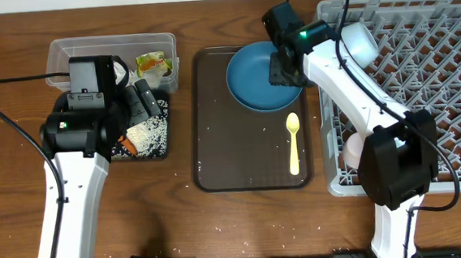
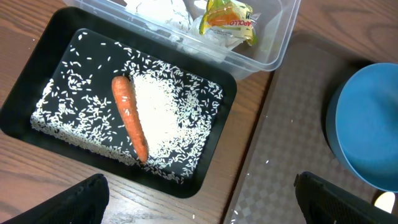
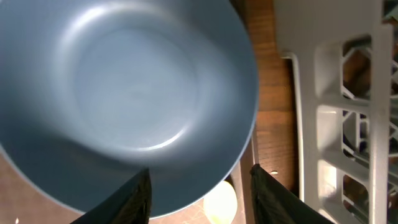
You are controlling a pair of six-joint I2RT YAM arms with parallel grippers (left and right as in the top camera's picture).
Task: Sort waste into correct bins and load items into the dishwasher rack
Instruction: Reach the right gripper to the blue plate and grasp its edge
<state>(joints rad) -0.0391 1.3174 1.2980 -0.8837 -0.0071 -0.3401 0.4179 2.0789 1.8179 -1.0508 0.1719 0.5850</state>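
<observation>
In the overhead view, the left arm (image 1: 83,115) covered the black tray (image 1: 165,150) from its 9 o'clock side, so only a sliver of the carrot (image 1: 127,144) showed. The rack (image 1: 455,89) ran off the frame at 3 o'clock. From the right wrist, the plate (image 3: 124,93) was cropped at 9 and 12 o'clock and most of the spoon (image 3: 219,202) was cut off at 6 o'clock.

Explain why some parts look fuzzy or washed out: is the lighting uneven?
Overhead: even light, sharp throughout, soft shadows on the table. Left wrist: carrot and rice crisp, fingers of the left tool dark blurred shapes at the bottom. Right wrist: a soft sheen on the plate, fingers of the right tool blurred, the rack washed out white.
</observation>
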